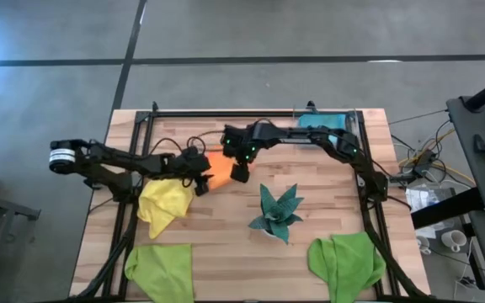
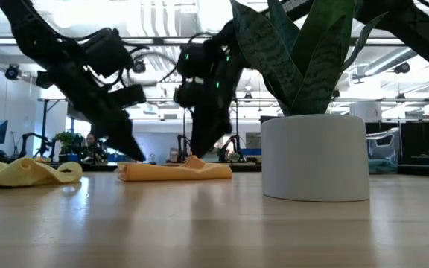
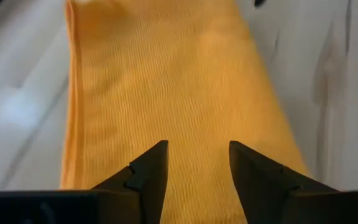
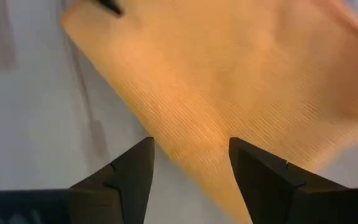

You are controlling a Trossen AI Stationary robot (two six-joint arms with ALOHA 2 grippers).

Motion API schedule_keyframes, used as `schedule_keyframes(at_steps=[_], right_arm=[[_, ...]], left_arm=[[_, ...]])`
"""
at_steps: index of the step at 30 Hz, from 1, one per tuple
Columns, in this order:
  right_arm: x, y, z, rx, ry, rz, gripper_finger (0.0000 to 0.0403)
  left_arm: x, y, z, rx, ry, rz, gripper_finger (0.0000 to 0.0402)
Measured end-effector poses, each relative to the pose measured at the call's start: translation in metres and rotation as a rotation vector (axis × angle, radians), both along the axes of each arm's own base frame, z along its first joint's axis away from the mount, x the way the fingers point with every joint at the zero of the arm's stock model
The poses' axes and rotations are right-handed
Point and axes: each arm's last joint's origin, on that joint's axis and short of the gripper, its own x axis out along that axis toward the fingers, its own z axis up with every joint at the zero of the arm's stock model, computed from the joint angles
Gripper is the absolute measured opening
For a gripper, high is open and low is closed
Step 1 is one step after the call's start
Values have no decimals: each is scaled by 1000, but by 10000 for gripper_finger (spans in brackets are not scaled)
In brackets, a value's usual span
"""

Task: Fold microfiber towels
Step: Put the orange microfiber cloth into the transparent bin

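Now both grippers hover with fingers parted, gripping nothing: left gripper (image 3: 194,165), right gripper (image 4: 188,162), over the folded orange microfiber towel (image 1: 219,166) mid-table. Pinch matching corners, lift evenly, align edges.

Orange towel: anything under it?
The orange towel lies folded flat on the bare wooden table, with both tools open just above it. Nothing pokes out at its edges; the area beneath is covered, so unconfirmed.
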Motion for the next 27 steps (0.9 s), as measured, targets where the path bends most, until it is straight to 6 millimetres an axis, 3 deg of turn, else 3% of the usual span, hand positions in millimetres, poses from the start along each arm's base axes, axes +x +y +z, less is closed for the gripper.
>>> schedule_keyframes(at_steps=[3,10,14,22,25,27], right_arm=[[-9,-10,8,40,40,-112,206],[-20,-41,2,67,71,-230,206],[-19,-52,-9,75,64,-280,206],[-10,-59,3,59,-48,-306,204],[-8,-59,10,67,-55,-327,178],[-9,-54,11,64,-19,-356,140]], left_arm=[[0,1,8,29,-29,6,154],[-10,0,16,111,2,-27,154],[-15,-1,20,113,-31,-1,154],[-20,-2,20,113,-44,3,154],[-20,-2,19,112,-40,3,154],[-21,-2,19,111,-38,3,154]])
